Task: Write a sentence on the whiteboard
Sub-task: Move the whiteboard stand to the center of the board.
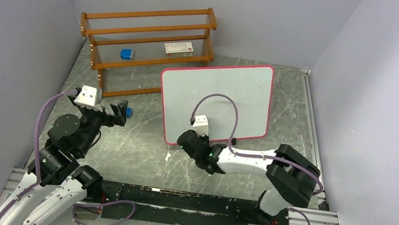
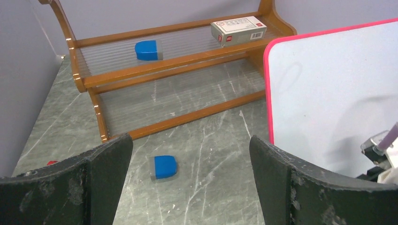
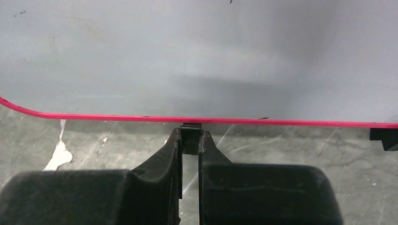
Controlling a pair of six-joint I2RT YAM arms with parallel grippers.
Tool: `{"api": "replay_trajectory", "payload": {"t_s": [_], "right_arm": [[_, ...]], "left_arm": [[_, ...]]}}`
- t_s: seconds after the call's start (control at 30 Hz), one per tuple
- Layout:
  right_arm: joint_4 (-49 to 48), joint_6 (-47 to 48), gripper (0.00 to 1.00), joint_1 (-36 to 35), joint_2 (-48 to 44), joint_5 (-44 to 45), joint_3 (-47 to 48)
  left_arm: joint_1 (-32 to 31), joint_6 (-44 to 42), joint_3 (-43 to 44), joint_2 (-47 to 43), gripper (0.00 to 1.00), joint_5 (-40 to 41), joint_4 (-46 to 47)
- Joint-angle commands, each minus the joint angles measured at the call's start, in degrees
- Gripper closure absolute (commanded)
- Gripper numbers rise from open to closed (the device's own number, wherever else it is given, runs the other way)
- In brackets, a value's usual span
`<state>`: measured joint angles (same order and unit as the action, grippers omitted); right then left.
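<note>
The whiteboard (image 1: 253,90) sits mid-table, a large rounded-corner sheet with a smooth pale face and a thin pink-red rim; it stands propped up. Its far left corner comes just beside the right end of the wooden rack (image 1: 150,29). Its right edge leaves a bare strip of table (image 1: 292,108) before the lavender-grey wall, and a wider band of table lies between its near edge and the arm bases. The table is grey-green stone-patterned with pale veins and carries a small white fleck (image 3: 58,154) near the board's near left corner. The right pincer (image 1: 182,139) meets the board's near edge, narrowed right down on a small black foot (image 3: 191,127) under the rim; a second black foot (image 3: 385,139) shows farther along. The left pincer (image 2: 190,145) hangs wide open over bare table left of the board, its dark fingers (image 2: 101,171) scuffed and matte. A blue rounded block (image 2: 164,166) lies on the table between them in the wrist view, apart from both. The rack has varnished orange-brown rails and clear ridged shelves. One shelf holds another blue block (image 2: 146,50) towards the left and a white printed carton (image 2: 238,30) at the right end, well apart.
</note>
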<state>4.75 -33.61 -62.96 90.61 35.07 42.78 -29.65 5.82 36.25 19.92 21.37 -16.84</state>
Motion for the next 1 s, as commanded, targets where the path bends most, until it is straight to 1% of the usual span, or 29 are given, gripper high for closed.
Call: {"api": "replay_trajectory", "payload": {"t_s": [0.0, 0.13, 0.3, 0.4, 0.53, 0.57, 0.63, 0.8, 0.97], "right_arm": [[0.23, -5.20, 1.00, -3.22, 0.21, 3.37, -0.71], [0.02, -6.39, 1.00, -3.58, -1.51, 4.34, -2.30], [-0.45, -5.47, 1.00, -3.58, -2.60, 5.31, -2.37], [-0.98, -5.44, 0.89, -3.68, -3.08, 4.95, -2.68], [-0.97, -5.56, 0.66, -3.67, -4.73, 4.69, -3.08], [-1.10, -5.28, 0.61, -3.66, -5.54, 4.72, -3.16], [-0.81, -4.74, 0.54, -3.71, -7.40, 4.84, -3.48], [2.25, -3.15, 0.36, -3.66, -15.37, 5.73, -4.10], [7.86, -1.20, 0.14, -3.51, -26.52, 8.94, -4.64]], "left_arm": [[0.50, 0.94, 0.84, -0.51, 0.02, 2.59, -0.55], [0.56, 1.18, 0.93, -0.15, 0.02, 3.76, -0.81], [0.62, 1.50, 0.95, 0.18, 0.02, 5.27, -1.00], [0.68, 1.61, 0.84, 0.47, 0.02, 5.45, -0.87], [1.07, 2.53, 0.75, 1.49, 0.02, 7.56, -0.89], [1.19, 2.90, 0.75, 1.83, 0.02, 8.17, -0.91], [1.45, 3.35, 0.99, 2.84, 0.02, 8.91, -1.12], [2.64, 4.76, 2.36, 6.59, 0.02, 9.70, -2.19], [3.10, 5.96, 4.21, 12.56, 0.02, 10.15, -3.49]]}}
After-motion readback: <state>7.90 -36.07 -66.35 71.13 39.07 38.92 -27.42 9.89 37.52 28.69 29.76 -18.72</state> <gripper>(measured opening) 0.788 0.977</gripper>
